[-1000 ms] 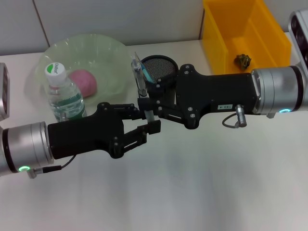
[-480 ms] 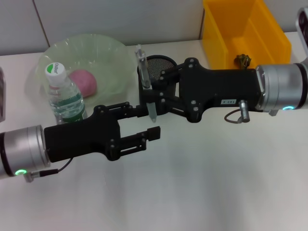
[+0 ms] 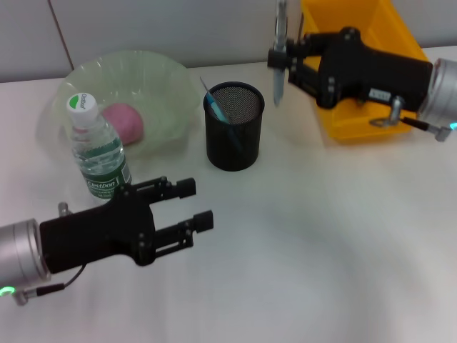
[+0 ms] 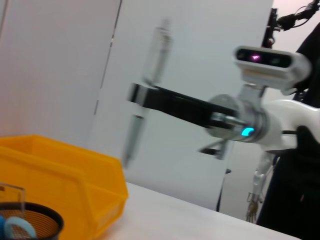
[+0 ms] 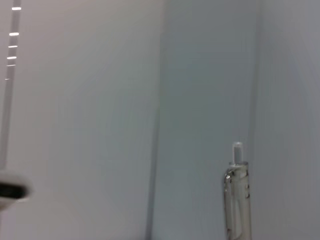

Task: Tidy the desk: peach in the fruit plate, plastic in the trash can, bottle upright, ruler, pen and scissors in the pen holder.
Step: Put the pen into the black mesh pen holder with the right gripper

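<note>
My right gripper is shut on the clear pen, holding it upright in the air above and right of the black mesh pen holder. The pen also shows in the left wrist view, and its top end in the right wrist view. A clear ruler and blue-handled scissors stand in the holder. Low at the left, my left gripper is open and empty. The bottle stands upright beside the green fruit plate, which holds the peach. The plastic is hidden.
The yellow trash can sits at the back right, partly covered by my right arm. A white wall rises behind the desk. In the left wrist view the yellow trash can and the holder's rim are low in frame.
The right gripper has carried the pen up and toward the back right, away from the left gripper. The left arm has drawn back to the lower left, open.
</note>
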Controlling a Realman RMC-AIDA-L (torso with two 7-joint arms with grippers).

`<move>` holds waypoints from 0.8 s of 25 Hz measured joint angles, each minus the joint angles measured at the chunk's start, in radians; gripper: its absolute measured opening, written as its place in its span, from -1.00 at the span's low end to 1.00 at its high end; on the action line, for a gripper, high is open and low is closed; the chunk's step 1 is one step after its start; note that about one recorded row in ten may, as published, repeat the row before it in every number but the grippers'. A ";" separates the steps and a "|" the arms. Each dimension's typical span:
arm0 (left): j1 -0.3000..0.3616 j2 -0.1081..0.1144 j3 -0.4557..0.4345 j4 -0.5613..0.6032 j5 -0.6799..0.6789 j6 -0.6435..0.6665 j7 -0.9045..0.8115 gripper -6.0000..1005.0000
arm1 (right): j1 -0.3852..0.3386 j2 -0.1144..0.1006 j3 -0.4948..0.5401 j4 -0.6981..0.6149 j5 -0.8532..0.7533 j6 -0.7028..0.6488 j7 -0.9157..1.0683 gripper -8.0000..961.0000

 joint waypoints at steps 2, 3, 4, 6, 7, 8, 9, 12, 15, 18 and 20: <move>0.016 0.000 0.004 -0.002 0.001 0.023 0.002 0.27 | 0.012 0.002 -0.002 0.031 0.040 0.056 -0.027 -0.64; 0.016 0.000 0.004 -0.002 0.001 0.023 0.002 0.27 | 0.020 0.002 -0.006 0.049 0.064 0.083 -0.045 -0.64; 0.016 0.000 0.004 -0.002 0.001 0.023 0.002 0.27 | 0.028 0.003 -0.010 0.065 0.084 0.106 -0.060 -0.64; 0.022 0.000 0.005 -0.002 0.001 0.026 0.003 0.28 | 0.070 0.003 -0.017 0.119 0.112 0.174 -0.101 -0.63; 0.022 0.000 0.005 -0.002 0.001 0.026 0.003 0.28 | 0.070 0.003 -0.017 0.119 0.112 0.174 -0.101 -0.63; 0.035 -0.003 0.016 -0.006 0.006 0.029 0.007 0.29 | 0.083 0.003 -0.017 0.134 0.113 0.189 -0.114 -0.62; 0.035 -0.003 0.016 -0.006 0.006 0.029 0.007 0.29 | 0.095 0.003 -0.017 0.151 0.115 0.205 -0.128 -0.62; 0.036 -0.003 0.029 -0.010 0.010 0.028 0.007 0.30 | 0.125 0.005 -0.017 0.192 0.118 0.252 -0.159 -0.61; 0.036 -0.003 0.029 -0.010 0.010 0.028 0.007 0.31 | 0.148 0.006 -0.017 0.231 0.121 0.281 -0.178 -0.59; 0.042 0.000 0.037 -0.012 0.014 0.025 -0.006 0.32 | 0.167 0.006 -0.017 0.264 0.124 0.312 -0.185 -0.58; 0.041 0.000 0.034 -0.012 0.022 0.024 -0.012 0.32 | 0.181 0.006 -0.017 0.286 0.124 0.336 -0.186 -0.57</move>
